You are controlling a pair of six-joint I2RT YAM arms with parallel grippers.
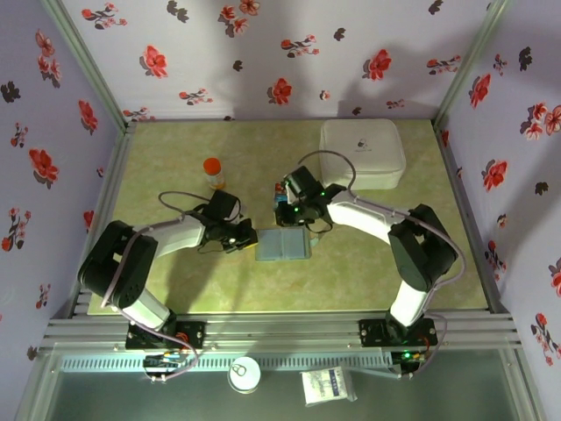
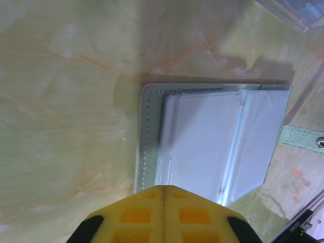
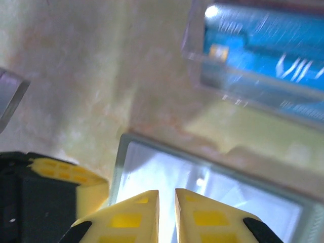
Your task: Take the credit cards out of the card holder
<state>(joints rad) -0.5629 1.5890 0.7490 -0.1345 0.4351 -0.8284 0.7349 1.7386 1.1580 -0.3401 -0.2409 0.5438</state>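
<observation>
At the left of the pale green marbled tabletop (image 1: 175,289), a small bottle with an orange cap (image 1: 213,173) stands well clear of the work. Right of it and nearer the bases, the left gripper (image 2: 163,212) has its yellow fingers pressed together with nothing seen between them. Their tips sit at the left edge of the card holder (image 2: 212,144), a flat grey-blue stitched folding wallet lying open on the table. Whether they press on that edge I cannot tell.

The holder's long axis runs left to right in the overhead view, so it lies immediately right of the left gripper and just on the near side of the right one. Its pale plastic pockets look empty, though glare hides part of them. A green strap with a metal snap (image 2: 304,137) juts from one side.

Over the holder's far edge, the right gripper (image 3: 167,200) points down with its yellow fingers a narrow slit apart, gripping nothing I can make out. I judge it the better placed for a pull from a pocket, with the left as hold-down.

Just beyond it, a blue-teal plastic credit card (image 3: 263,45) lies in a clear plastic box, apart from the holder. Its white lettering is too blurred to read. Farther right sits a large white rounded-square case (image 1: 361,153), its small dark logo unreadable.
</observation>
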